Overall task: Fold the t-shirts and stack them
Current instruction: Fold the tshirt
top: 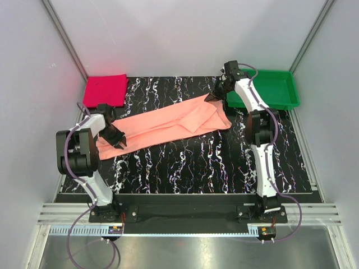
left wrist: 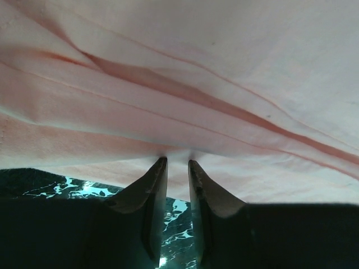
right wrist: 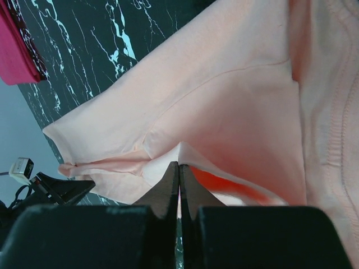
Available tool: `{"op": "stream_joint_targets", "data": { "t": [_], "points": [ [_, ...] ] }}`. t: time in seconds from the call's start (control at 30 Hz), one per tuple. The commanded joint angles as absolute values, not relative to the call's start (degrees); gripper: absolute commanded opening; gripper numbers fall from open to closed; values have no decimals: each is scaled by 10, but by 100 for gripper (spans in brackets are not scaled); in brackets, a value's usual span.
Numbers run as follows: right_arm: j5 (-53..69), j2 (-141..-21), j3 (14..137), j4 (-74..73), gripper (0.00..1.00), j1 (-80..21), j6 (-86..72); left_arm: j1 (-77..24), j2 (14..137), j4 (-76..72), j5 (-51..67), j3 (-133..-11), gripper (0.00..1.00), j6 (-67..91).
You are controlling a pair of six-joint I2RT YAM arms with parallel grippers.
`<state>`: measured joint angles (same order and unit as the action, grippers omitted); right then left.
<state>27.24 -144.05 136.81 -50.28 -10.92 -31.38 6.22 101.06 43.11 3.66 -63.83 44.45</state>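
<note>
Magenta shirt (top: 105, 91) lying folded at far-left corner, looking done. Salmon shirt (top: 168, 124) stretching diagonally across table (top: 196, 162), folded lengthwise only. Left gripper (top: 116, 139) slightly open over its near-left end; right gripper (top: 215, 95), jaws together, pinching far-right corner beside green tray (top: 280, 75). Cross folds and stacking seeming left to do

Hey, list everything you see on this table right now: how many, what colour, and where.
peach t-shirt: one, salmon-pink, stretched diagonally across the middle of the table
magenta t-shirt: one, magenta-red, folded, far left corner
tray: one, green, far right corner
table: one, black with white marbling, under everything
left tool: one, black, slightly open over the peach t-shirt's near-left end
right tool: one, black, shut on the peach t-shirt's far-right end
</note>
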Motion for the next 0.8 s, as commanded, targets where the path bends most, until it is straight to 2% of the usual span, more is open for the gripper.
{"op": "stream_joint_targets", "data": {
  "t": [0.0,0.77],
  "points": [
    [289,-1461,1405,-485,4,-113,-325,62,996,420,30,-631,27,434],
    [286,-1513,1466,-439,6,-112,-386,56,1005,417,25,-611,27,425]
  ]
}}
